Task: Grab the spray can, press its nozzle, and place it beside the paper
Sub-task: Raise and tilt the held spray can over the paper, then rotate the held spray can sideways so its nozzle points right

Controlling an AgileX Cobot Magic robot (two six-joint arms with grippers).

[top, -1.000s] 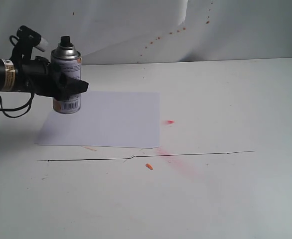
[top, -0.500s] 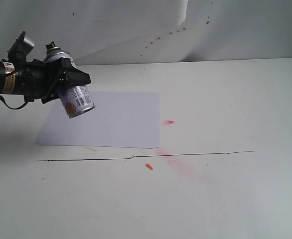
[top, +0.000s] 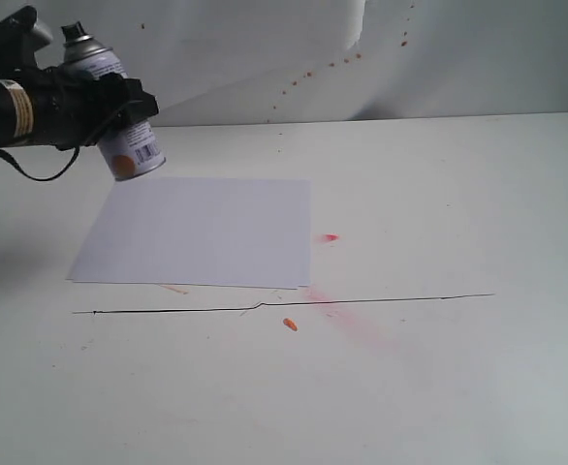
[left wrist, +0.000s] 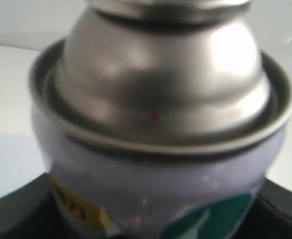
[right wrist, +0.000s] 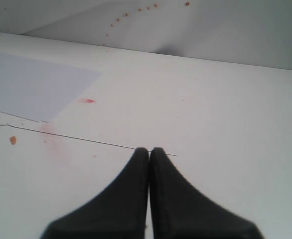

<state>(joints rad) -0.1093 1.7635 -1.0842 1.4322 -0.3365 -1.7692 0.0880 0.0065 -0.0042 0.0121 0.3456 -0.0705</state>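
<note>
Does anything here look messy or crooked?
The spray can is held tilted in the left hand, off the table. Red smears and an orange blob mark the table beside the paper; reddish specks dot the backdrop.

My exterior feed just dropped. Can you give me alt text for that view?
The left gripper holds the spray can tilted in mid-air, nozzle leaning left, near the far left corner of the paper, which lies flat on the white table. A thin black line and red stains mark the table in front.
</note>
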